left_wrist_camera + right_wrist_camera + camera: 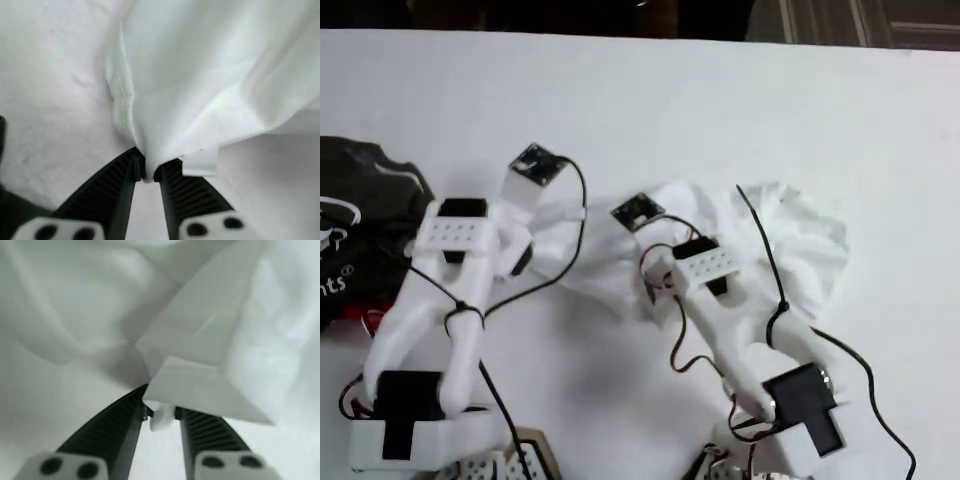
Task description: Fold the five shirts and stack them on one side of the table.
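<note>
A white shirt (790,240) lies crumpled on the white table (720,100) at centre right. My left gripper (149,172) is shut on a hemmed edge of the white shirt (200,90), with cloth pinched between its black fingers (120,185). In the high view this gripper (525,250) sits at the shirt's left end. My right gripper (161,417) is shut on a folded edge of the white shirt (200,340); a small tuft of cloth pokes out between the tips. From above the right arm (705,265) stands over the shirt's middle.
A black shirt (360,230) with white print lies bunched at the left table edge, next to the left arm. Arm bases and loose cables (770,260) occupy the near side. The far half of the table is bare.
</note>
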You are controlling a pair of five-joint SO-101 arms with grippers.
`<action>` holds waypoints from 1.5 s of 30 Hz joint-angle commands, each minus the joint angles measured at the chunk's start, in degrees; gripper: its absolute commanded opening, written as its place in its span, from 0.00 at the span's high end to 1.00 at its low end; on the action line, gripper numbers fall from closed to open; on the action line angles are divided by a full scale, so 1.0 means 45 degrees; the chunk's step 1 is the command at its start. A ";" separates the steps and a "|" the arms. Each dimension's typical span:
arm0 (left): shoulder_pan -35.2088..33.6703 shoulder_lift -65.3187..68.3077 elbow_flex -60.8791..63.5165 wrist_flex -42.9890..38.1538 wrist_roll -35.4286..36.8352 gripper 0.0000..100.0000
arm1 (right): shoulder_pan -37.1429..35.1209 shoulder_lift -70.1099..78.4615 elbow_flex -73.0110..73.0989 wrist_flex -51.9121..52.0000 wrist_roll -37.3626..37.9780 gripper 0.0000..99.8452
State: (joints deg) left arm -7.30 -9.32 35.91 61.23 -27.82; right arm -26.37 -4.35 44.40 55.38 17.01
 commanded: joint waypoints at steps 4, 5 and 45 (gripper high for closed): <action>-0.0117 -0.0039 -0.0479 0.0117 0.0137 0.97 | 0.0166 -0.0029 -0.0274 0.0147 -0.0039 0.77; -0.0117 -0.0039 -0.0479 0.0117 0.0137 0.97 | 0.0166 -0.0029 -0.0274 0.0088 -0.0059 0.77; -0.0117 -0.0059 -0.3487 0.3263 0.0156 0.97 | 0.2667 -0.4816 -0.3341 0.3800 0.1074 0.98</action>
State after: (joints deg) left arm -7.30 -9.32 27.91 70.11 -27.74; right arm -15.65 -15.69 29.63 69.19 20.62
